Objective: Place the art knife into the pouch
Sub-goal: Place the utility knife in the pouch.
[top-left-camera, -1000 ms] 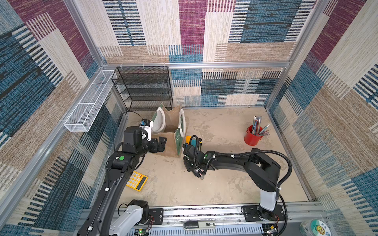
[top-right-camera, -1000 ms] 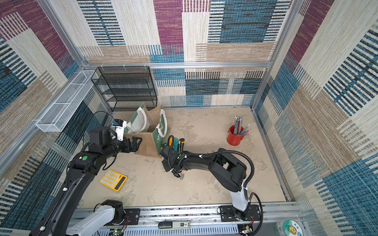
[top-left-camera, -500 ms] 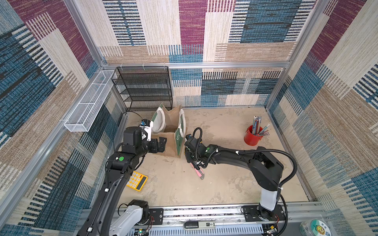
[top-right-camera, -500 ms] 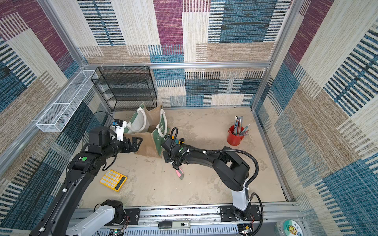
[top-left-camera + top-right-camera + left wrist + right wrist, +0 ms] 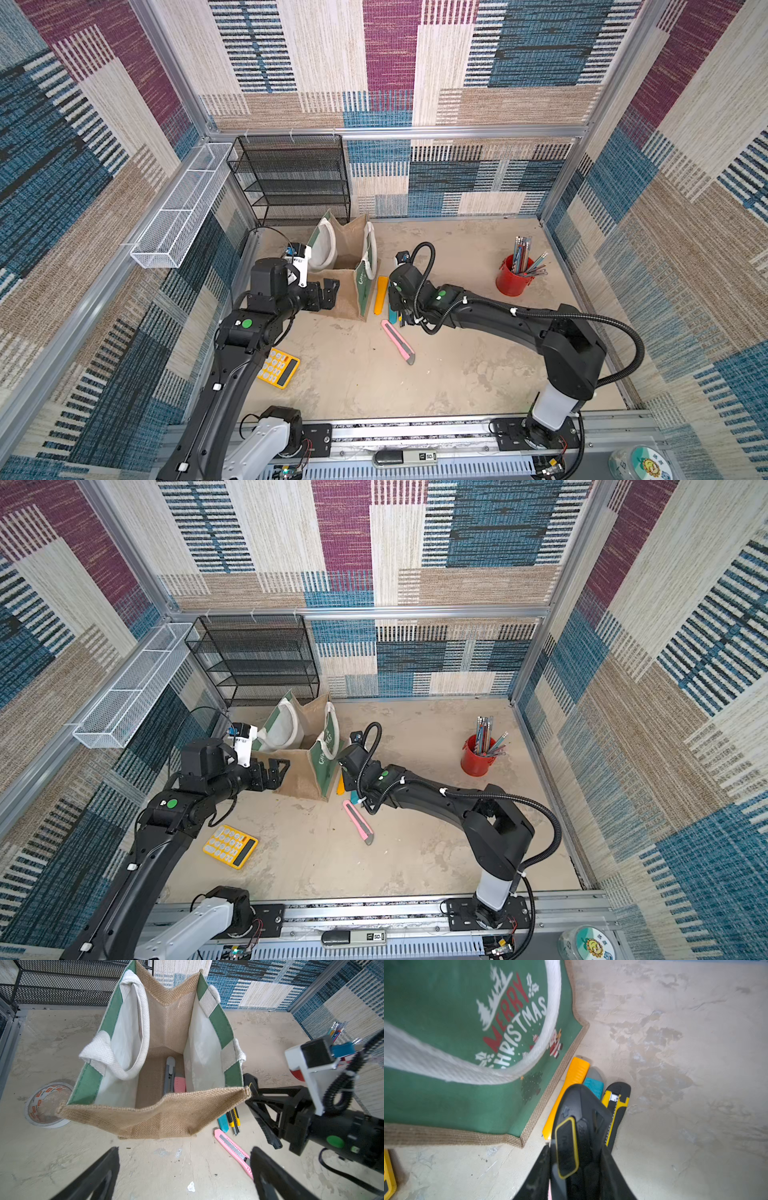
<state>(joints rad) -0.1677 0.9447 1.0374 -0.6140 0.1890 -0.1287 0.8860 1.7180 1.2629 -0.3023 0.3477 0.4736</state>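
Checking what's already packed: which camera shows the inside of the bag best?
The left wrist view: it looks down into the open bag, showing a grey knife and a pink knife on its floor. In both top views only the bag's mouth shows; the contents are unclear. The right wrist view shows just its green printed outside.

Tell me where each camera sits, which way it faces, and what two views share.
Top views: high above the front rail, looking down; left arm, right arm, pouch show.
Left wrist: on the left arm, looking into the pouch; open left fingers, right arm show.
Right wrist: on the right arm, facing the pouch's green panel; right fingers grip a black art knife.
Shared: top views and left wrist show the pink knife.
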